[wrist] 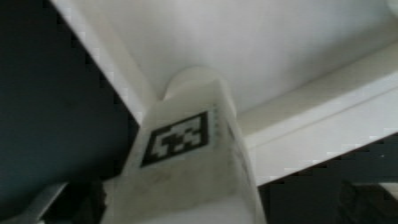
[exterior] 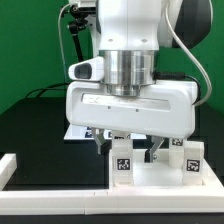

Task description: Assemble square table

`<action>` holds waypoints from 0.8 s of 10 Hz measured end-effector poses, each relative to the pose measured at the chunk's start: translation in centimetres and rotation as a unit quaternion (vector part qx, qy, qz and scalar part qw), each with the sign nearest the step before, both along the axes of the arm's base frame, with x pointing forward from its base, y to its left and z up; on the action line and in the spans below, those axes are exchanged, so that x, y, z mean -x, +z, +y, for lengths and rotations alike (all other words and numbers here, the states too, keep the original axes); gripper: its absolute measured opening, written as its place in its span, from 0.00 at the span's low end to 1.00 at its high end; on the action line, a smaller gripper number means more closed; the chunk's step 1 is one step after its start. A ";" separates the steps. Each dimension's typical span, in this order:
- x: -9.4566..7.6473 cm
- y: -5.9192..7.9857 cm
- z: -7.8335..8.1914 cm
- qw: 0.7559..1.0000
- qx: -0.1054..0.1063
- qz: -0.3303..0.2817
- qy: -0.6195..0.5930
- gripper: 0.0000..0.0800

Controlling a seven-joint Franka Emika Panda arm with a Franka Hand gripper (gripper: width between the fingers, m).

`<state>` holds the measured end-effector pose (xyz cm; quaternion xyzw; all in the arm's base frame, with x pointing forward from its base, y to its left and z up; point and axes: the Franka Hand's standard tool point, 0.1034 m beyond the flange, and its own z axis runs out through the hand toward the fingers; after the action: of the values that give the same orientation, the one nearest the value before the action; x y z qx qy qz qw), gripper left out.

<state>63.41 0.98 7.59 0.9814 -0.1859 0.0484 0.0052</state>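
The square table's white top [exterior: 160, 178] lies at the front of the black table, under my gripper [exterior: 132, 152]. A white leg block [exterior: 121, 162] with a black-and-white tag stands upright on it between my fingers, and another tagged leg [exterior: 190, 156] stands toward the exterior view's right. In the wrist view the leg [wrist: 178, 140] rises between the dark fingertips [wrist: 368, 202], with the top [wrist: 285, 50] and its raised rim behind it. The gripper [wrist: 205, 208] is open, its jaws standing wide on either side of the leg with a dark gap on one side.
A long white border rail [exterior: 60, 203] runs along the front, and another rail [exterior: 10, 165] stands at the exterior view's left. The marker board [exterior: 78, 131] shows partly behind the gripper. A green backdrop and cables are at the back.
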 end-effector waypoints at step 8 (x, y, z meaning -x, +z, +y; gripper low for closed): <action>0.3 -0.4 -0.8 0.967 -0.024 -0.009 -0.253 0.36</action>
<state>63.13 0.16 7.16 0.9016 -0.4297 0.0501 -0.0079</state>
